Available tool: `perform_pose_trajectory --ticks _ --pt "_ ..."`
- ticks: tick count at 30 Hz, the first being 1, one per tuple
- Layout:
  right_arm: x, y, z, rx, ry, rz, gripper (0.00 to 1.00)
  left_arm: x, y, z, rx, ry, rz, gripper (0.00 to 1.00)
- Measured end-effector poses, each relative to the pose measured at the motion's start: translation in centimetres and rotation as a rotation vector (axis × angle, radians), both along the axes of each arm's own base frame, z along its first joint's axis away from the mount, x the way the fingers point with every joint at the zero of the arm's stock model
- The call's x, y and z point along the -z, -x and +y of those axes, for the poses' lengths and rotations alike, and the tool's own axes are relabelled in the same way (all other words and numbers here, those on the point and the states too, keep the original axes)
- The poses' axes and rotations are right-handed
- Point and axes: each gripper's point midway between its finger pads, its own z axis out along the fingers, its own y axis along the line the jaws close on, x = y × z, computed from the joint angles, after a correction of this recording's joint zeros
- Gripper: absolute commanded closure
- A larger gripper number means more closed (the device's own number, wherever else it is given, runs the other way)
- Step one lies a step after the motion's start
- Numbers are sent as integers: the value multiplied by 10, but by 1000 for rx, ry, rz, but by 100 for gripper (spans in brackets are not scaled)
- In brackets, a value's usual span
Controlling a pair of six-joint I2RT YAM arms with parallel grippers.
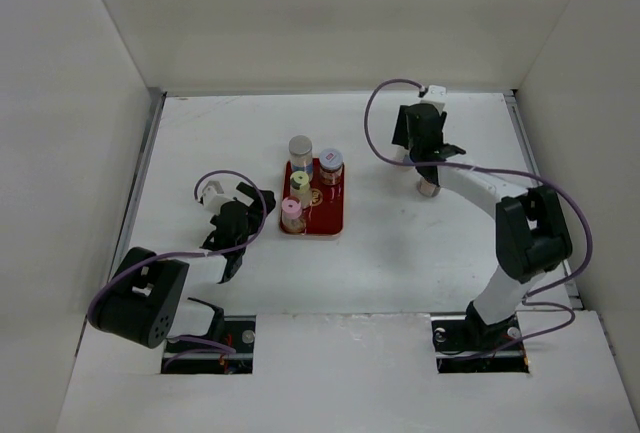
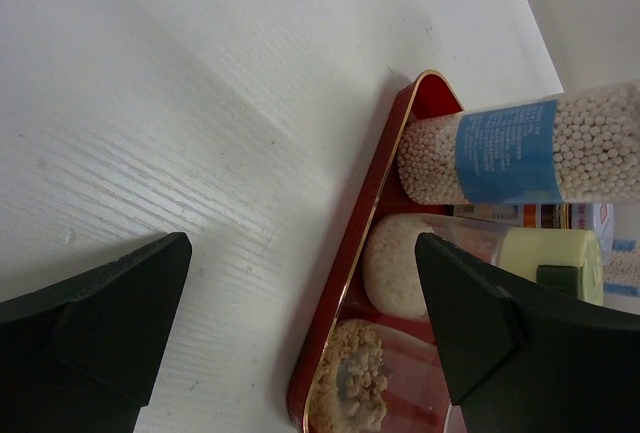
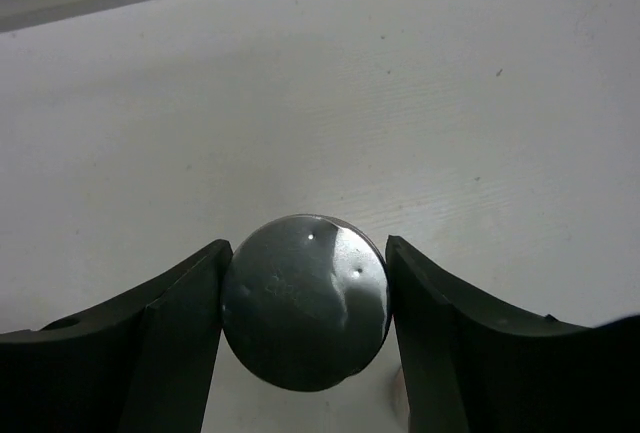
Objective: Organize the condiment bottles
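1. Two dark fingers of the right gripper are clamped on either side of a silver-capped jar, gripping it by the cap. From above it is held up off the table, well to the right of the red tray. I'd judge this stray is the one being gathered in.
2. The left gripper has its fingers spread with nothing between them, just beside the tray's left rim. It is probably waiting clear of the other arm's path.
3. Four jars stand on the tray. The grey-capped jar is at the far left corner, with the red-labelled jar beside it. The yellow-green-capped jar and the pink-capped jar follow down the left side. The near right part of the tray is bare, which looks like room kept for newcomers.
4. The held jar's body is hidden beneath its cap in the wrist view. From above the gripper covers it, apart from a sliver at the base.
5. I count six jars in all, one of them on the table by the right gripper, and can find no other.
6. In the left wrist view, the right finger cuts off the tray's jars, and the print on the blue-labelled jar is too small to read.
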Motion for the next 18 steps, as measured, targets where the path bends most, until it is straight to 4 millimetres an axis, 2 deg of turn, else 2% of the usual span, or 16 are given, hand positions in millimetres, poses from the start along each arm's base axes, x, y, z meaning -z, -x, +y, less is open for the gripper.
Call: perform_pose_trajectory --ticks 2,4,9,11,14,18 --pt "-4 18 11 -36 1 -5 51 0 0 0 1 0 0 0" --pt "-15 39 30 -92 -6 -25 50 0 0 0 0 0 0 0" --pt "-65 80 100 -279 -74 -125 50 1 0 0 2 0 1 0" --pt "-73 93 125 -345 -94 -142 50 0 -1 -1 3 2 -1 0" --pt "-65 105 158 -419 -103 -124 50 0 -1 -1 3 2 -2 0" --pt "-36 110 193 -484 -82 -61 50 0 -1 -1 3 2 -2 0"
